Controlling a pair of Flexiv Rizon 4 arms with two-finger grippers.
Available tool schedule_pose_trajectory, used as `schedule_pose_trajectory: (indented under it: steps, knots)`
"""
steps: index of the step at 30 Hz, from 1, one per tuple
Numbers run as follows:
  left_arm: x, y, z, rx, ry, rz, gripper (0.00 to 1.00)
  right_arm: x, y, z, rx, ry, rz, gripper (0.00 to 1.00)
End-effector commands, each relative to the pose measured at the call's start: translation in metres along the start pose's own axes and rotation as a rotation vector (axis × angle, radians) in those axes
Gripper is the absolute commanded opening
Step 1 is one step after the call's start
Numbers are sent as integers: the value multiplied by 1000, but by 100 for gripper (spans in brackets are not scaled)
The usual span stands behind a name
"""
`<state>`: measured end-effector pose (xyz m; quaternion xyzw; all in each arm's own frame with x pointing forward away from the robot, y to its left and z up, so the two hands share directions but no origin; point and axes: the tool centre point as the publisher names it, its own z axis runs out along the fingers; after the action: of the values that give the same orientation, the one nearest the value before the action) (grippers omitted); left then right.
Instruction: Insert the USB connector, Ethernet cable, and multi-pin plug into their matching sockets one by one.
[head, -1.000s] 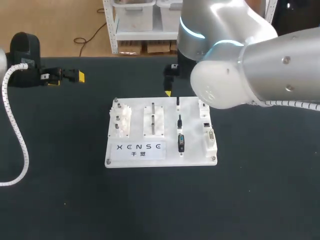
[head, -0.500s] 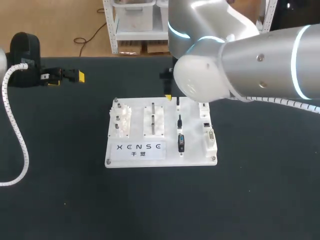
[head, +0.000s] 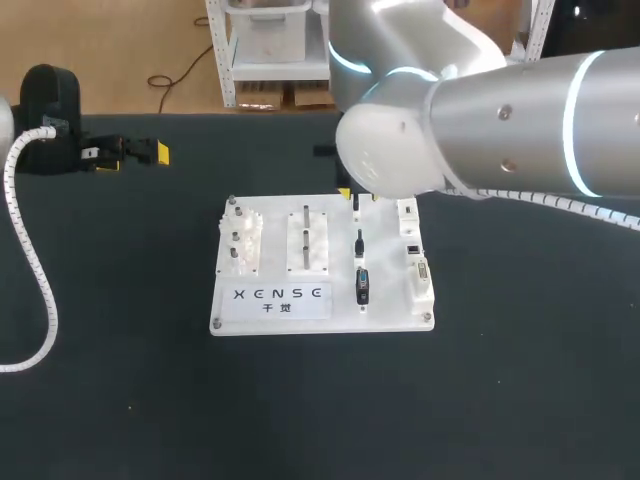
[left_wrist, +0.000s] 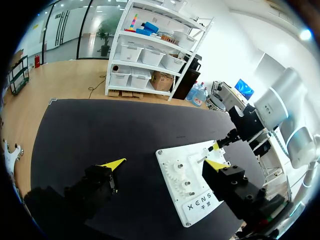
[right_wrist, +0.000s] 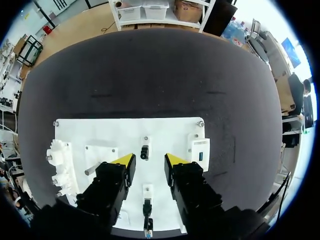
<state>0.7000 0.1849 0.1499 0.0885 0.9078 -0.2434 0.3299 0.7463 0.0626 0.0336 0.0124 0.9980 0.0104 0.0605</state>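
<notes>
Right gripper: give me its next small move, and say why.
Probably lower the right gripper straight down around the small black plug, then close. Its fingers stand open above the board, the plug shows in the gap between the tips, and they hold nothing.

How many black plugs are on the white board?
3, in one line on the white board: far plug, middle plug, near plug. The right arm may hide more.
</notes>
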Motion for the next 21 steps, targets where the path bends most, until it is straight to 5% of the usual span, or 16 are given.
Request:
schedule_pose_trajectory:
  steps: [1, 7, 21]
  knots:
    - [0, 0, 0, 0, 0, 0, 100, -3, 5, 2, 9, 10, 1, 39]
    - [0, 0, 0, 0, 0, 0, 100, -3, 4, 7, 18, 26, 7, 38]
    - [0, 0, 0, 0, 0, 0, 100, 0, 0, 12, 23, 41, 17, 15]
